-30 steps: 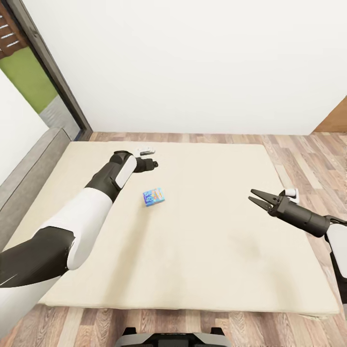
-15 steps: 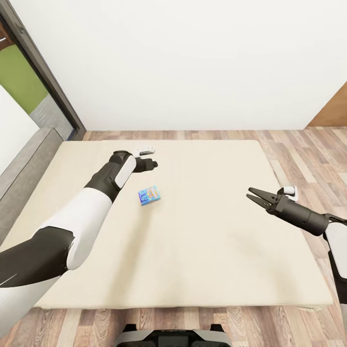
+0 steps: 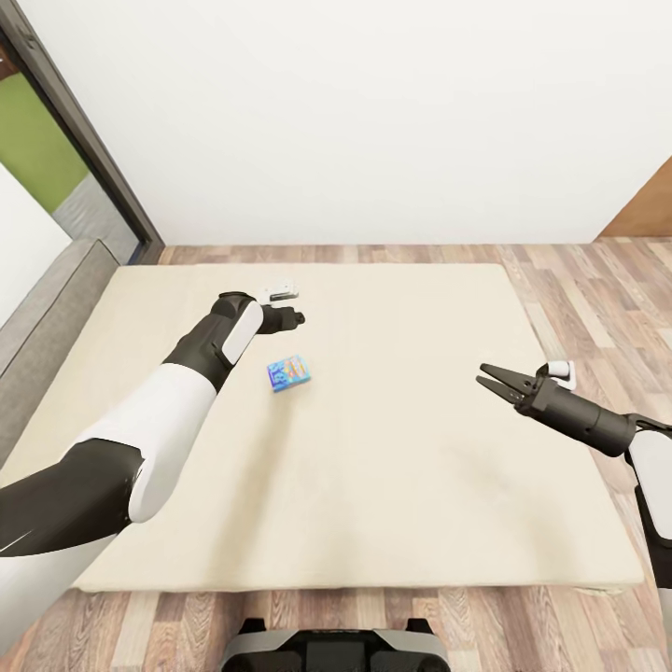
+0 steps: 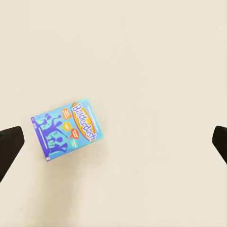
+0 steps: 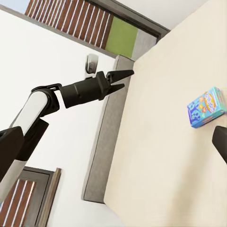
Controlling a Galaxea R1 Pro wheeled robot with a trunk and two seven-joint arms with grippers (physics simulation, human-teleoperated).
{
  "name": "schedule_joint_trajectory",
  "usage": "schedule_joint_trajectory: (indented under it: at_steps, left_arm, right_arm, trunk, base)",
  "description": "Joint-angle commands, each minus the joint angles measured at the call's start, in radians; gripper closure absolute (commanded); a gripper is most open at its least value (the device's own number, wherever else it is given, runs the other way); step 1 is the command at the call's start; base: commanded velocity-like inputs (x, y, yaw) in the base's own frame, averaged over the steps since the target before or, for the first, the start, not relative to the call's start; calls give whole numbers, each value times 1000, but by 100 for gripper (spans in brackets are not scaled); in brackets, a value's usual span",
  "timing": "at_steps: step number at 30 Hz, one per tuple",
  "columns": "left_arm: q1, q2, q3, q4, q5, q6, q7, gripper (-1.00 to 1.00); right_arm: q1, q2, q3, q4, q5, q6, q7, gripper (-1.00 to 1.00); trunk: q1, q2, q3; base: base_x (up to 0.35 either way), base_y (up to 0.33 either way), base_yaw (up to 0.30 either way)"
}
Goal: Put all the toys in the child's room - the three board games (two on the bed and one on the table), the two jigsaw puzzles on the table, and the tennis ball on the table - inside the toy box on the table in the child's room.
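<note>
One board game (image 3: 288,372) lies flat on the bed (image 3: 401,485), left of centre. Left gripper (image 3: 297,316) hangs above the mattress just beyond the box, jaws spread wide. Right gripper (image 3: 489,382) hangs over the bed's right side, jaws parted, empty.

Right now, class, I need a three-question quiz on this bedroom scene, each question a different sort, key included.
1. True or false: the board game lies flat on the bed.
2. Which claw is nearer the board game? A left claw; B right claw.
3. Fill in: the right claw's jaws are ____.

Key: 1 true; 2 A; 3 open.
</note>
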Motion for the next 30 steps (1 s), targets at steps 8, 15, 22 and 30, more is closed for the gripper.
schedule_joint_trajectory:
  at_steps: [8, 15, 22, 30]
  left_arm:
    - [-1, 0, -3, -1, 10, 4, 9, -100]
    - [-1, 0, -2, -2, 10, 4, 10, -100]
    - [-12, 0, -2, -2, 10, 7, 10, -100]
    - [-50, 0, -1, -2, 10, 12, 11, -100]
  right_arm:
    - [-2, 0, -1, 1, 5, 4, 6, -100]
    - [-2, 0, -1, 1, 7, 4, 6, -100]
    - [-2, 0, -1, -3, 6, 4, 6, -100]
    - [-2, 0, 1, -4, 6, 4, 6, -100]
  trunk:
    - [0, -2, -15]
    - [0, -2, -26]
    - [0, -2, -38]
    - [0, -2, -51]
  base:
    - [0, 0, 0]
    - [0, 0, 0]
    - [0, 0, 0]
    - [0, 0, 0]
